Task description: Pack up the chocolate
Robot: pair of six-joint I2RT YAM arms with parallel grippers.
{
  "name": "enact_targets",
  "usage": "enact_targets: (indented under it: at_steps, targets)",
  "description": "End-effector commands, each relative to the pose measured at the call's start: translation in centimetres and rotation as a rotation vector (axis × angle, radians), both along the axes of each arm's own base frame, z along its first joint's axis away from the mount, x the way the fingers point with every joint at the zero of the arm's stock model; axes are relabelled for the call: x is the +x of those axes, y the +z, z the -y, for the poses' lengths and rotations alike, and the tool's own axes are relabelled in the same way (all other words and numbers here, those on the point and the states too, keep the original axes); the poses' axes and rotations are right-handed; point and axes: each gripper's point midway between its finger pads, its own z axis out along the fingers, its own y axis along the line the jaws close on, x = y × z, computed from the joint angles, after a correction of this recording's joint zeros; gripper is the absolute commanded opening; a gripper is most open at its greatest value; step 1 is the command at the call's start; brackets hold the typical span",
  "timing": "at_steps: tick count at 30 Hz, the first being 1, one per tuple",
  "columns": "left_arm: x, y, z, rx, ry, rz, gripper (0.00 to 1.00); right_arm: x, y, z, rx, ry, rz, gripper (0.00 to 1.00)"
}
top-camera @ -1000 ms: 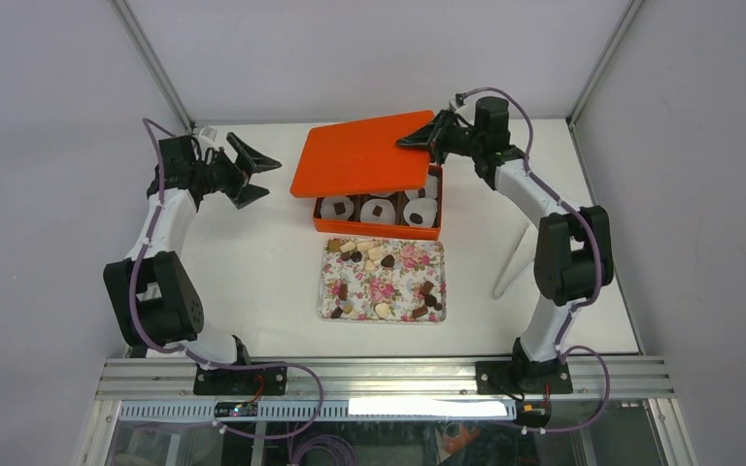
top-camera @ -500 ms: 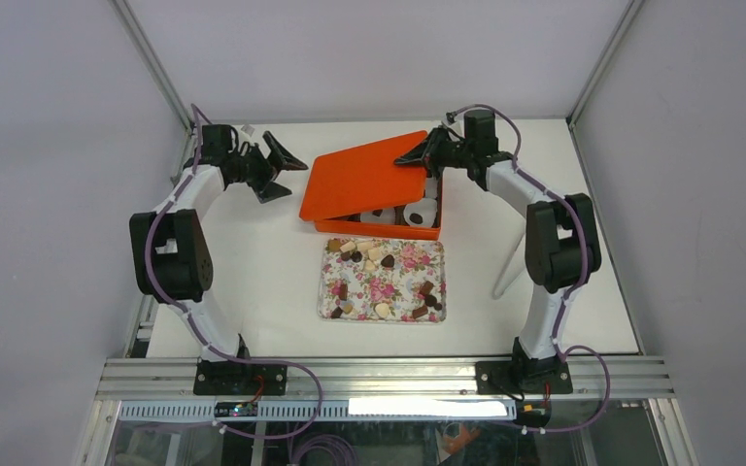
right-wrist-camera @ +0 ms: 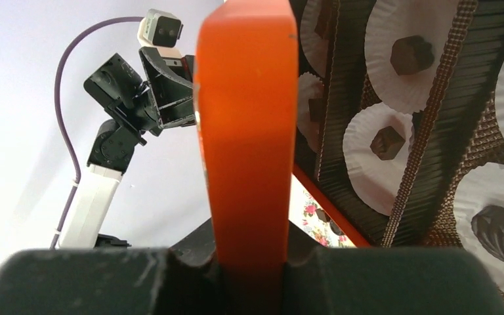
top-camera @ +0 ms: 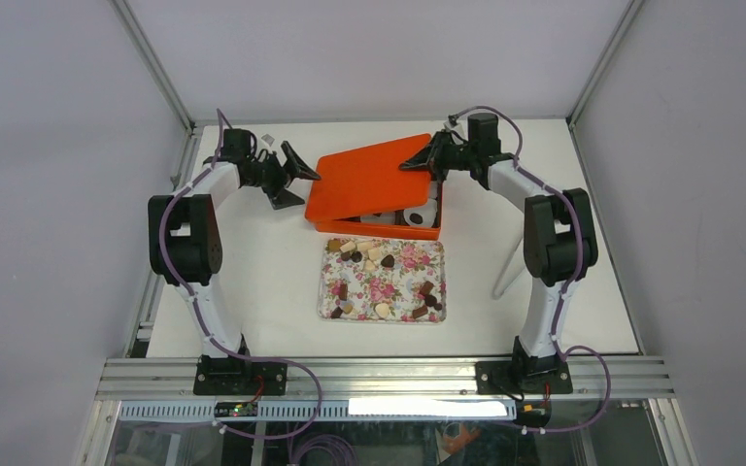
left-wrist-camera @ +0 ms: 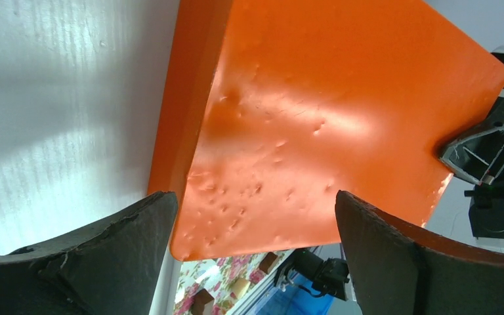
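left claw (top-camera: 307, 190): wide open, just left of lid (top-camera: 369, 175) | right claw (top-camera: 413, 163): pinching lid's far right corner | chocolate (top-camera: 387, 260): loose on tray (top-camera: 403, 311), nearer than both claws

Top camera looked down from high and behind at the whole table (top-camera: 253, 262), 2 wrist cameras faced the orange lid (top-camera: 369, 180) from very close, all 3 showed it
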Motion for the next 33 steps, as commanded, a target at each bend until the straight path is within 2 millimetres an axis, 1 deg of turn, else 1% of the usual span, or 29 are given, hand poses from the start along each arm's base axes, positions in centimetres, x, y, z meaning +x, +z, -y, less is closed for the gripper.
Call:
enact_targets:
  at_steps: [1,4,8,9,12,16,17,18,26,27,28,29,32,33]
  targets:
    - [0.6,1.5,0.8,-0.003,-0.050,0.072,0.95,0.1,1.3,0.8,0.000,0.068,0.131,0.00]
    - [0.5,1.2,0.7,0.009,-0.052,0.057,0.94,-0.1,0.1,1.3,-0.022,0.069,0.097,0.00]
    - [0.3,1.0,0.5,0.028,-0.057,0.047,0.93,-0.1,-0.6,2.1,-0.040,0.059,0.085,0.00]
    - [0.1,1.0,1.4,0.033,-0.075,0.051,0.94,-0.1,-0.7,2.2,-0.047,0.056,0.080,0.00]
    - [0.0,0.8,1.9,0.037,-0.086,0.046,0.94,-0.3,-1.1,2.5,-0.072,0.051,0.071,0.12]
    - [0.1,0.3,2.1,0.046,-0.093,0.041,0.93,-0.6,-2.0,3.6,-0.161,0.026,0.048,0.36]
    - [0.1,0.3,2.2,0.047,-0.096,0.041,0.93,-0.6,-2.2,3.9,-0.189,0.020,0.045,0.44]
    - [0.0,0.1,2.3,0.050,-0.097,0.036,0.93,-0.8,-2.3,4.2,-0.206,0.016,0.034,0.48]
    - [0.0,-0.2,2.3,0.054,-0.103,0.031,0.94,-2.8,-0.2,4.6,-0.217,0.021,-0.032,0.48]
    - [0.0,-0.2,2.4,0.053,-0.103,0.032,0.94,-3.0,-0.2,4.9,-0.241,0.017,-0.033,0.54]
    - [0.0,-0.1,2.4,0.054,-0.104,0.035,0.94,-1.7,-1.9,6.9,-0.406,-0.041,0.036,0.85]
    - [0.0,-0.1,2.5,0.054,-0.105,0.036,0.94,-1.6,-2.0,7.7,-0.457,-0.059,0.045,0.90]
    - [0.2,0.0,2.6,0.055,-0.108,0.041,0.94,-1.5,-2.0,9.3,-0.550,-0.108,0.059,0.93]
    - [0.2,0.1,2.8,0.054,-0.112,0.043,0.94,-1.5,-2.0,9.6,-0.566,-0.110,0.062,0.93]
